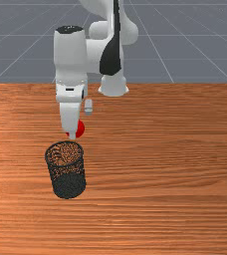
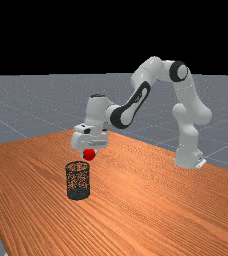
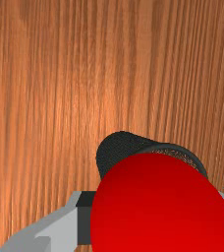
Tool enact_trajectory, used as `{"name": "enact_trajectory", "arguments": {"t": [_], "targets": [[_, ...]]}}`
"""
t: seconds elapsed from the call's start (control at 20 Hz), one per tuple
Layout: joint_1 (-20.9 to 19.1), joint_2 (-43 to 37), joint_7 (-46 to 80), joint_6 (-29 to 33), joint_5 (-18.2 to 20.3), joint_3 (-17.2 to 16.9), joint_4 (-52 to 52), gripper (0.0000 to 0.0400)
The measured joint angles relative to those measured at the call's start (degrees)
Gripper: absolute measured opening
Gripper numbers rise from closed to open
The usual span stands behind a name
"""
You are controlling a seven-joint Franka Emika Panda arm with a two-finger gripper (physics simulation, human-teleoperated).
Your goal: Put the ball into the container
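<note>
In the front view my gripper (image 1: 73, 134) hangs behind the container, partly covering the red ball (image 1: 79, 128). The black mesh container (image 1: 68, 172) stands upright on the table, its open top facing up. The far view has the ball (image 2: 89, 154) at the fingertips, higher than the rim of the container (image 2: 78, 181) and slightly to the far view's right of its middle. In the wrist view the gripper (image 3: 158, 221) has dark pads (image 3: 84, 224) against both sides of the ball (image 3: 158, 206), which hides part of the container (image 3: 119, 150).
The orange-brown wooden table (image 1: 170, 174) extends around the container. In the far view the arm's base stands on the table at the right, and the arm arches over toward the container.
</note>
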Motion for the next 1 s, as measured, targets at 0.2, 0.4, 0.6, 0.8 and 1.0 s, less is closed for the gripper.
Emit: {"name": "enact_trajectory", "arguments": {"t": [0.2, 0.4, 0.6, 0.8, 1.0], "targets": [[0.27, 0.91, 1.88, -0.80, -1.31, -1.33, 1.81, 0.0280], [0.27, 0.23, 1.84, -3.76, -1.24, -1.21, 3.38, 0.0280], [0.23, 0.00, 2.14, -6.33, -0.86, -1.10, 5.99, 0.0280], [-0.32, 3.21, 0.70, -11.13, -0.86, -1.06, 11.67, 0.0280], [-1.55, 4.53, -0.48, -10.68, -0.57, -1.34, 12.37, 0.0280]]}}
